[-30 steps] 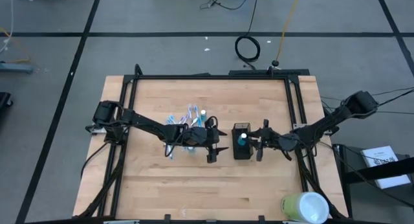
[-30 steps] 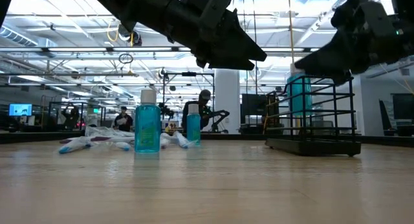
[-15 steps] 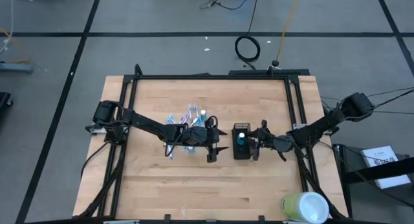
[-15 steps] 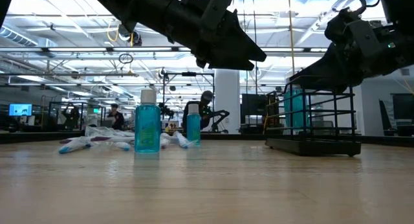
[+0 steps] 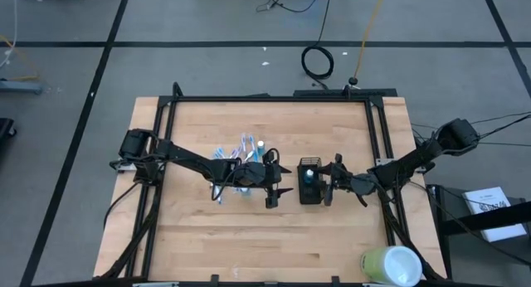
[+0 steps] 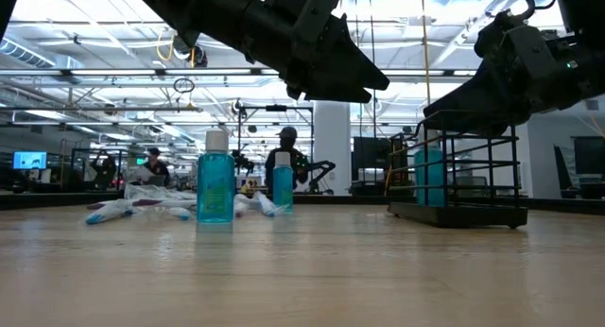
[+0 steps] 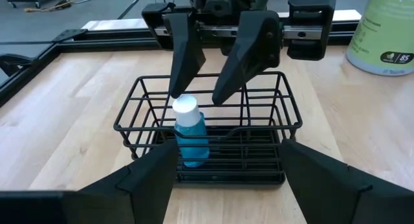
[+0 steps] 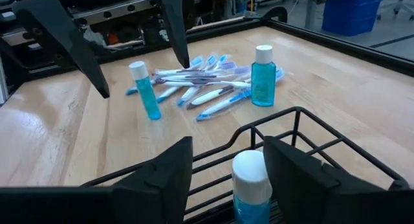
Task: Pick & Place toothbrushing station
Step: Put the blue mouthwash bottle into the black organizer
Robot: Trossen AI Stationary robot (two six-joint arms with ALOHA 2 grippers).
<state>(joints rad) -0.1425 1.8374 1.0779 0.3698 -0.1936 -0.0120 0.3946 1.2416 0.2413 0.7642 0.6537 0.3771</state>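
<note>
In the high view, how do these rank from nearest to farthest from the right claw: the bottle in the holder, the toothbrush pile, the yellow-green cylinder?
1. Bottle in the holder: directly beside the right claw, toward the table's middle.
2. Toothbrush pile: farther left, beyond the holder, partly under the left arm.
3. Yellow-green cylinder: at the table's near right corner, farther away than the pile.

table (image 5: pixel 207 237): pale matt wood | holder (image 7: pixel 272 146): black wire | bottle (image 7: pixel 191 138): translucent blue plastic

Bare table (image 5: pixel 232 237) before holder (image 5: pixel 309 187)
</note>
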